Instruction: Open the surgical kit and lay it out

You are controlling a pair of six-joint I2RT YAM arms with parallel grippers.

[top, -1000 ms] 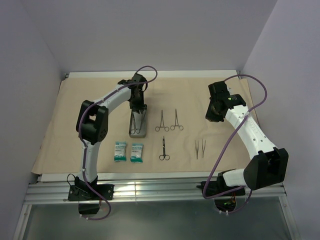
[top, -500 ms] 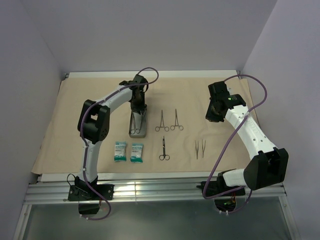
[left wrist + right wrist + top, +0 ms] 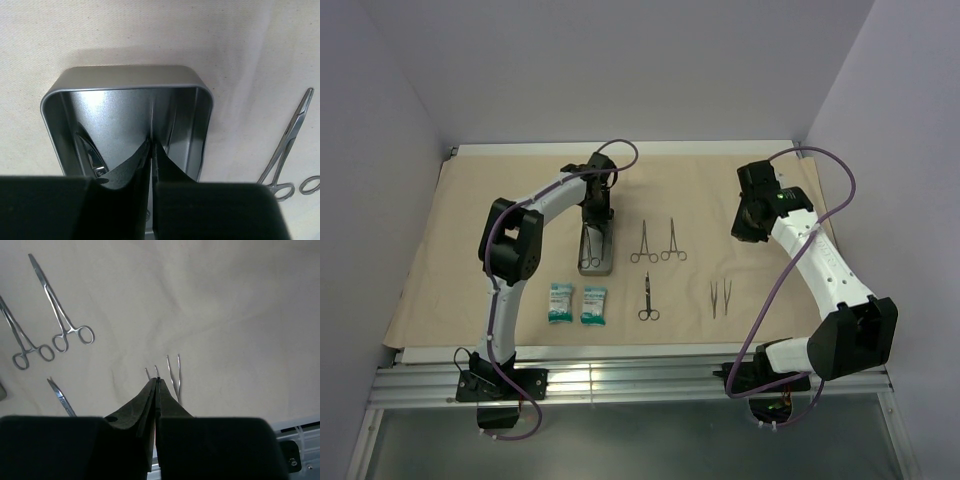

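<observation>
One silver ring-handled instrument [image 3: 91, 151] lies lengthwise in the small grey rectangular metal tray [image 3: 125, 70], just left of the left gripper [image 3: 151, 146], jaws nearly clenched, grasp unclear. Right gripper [image 3: 156, 381] is clenched, empty.

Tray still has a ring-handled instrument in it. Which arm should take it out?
Left. The left claw is down inside the tray, beside that instrument. The right claw is shut, above the wrap near the tweezers, well away.
</observation>
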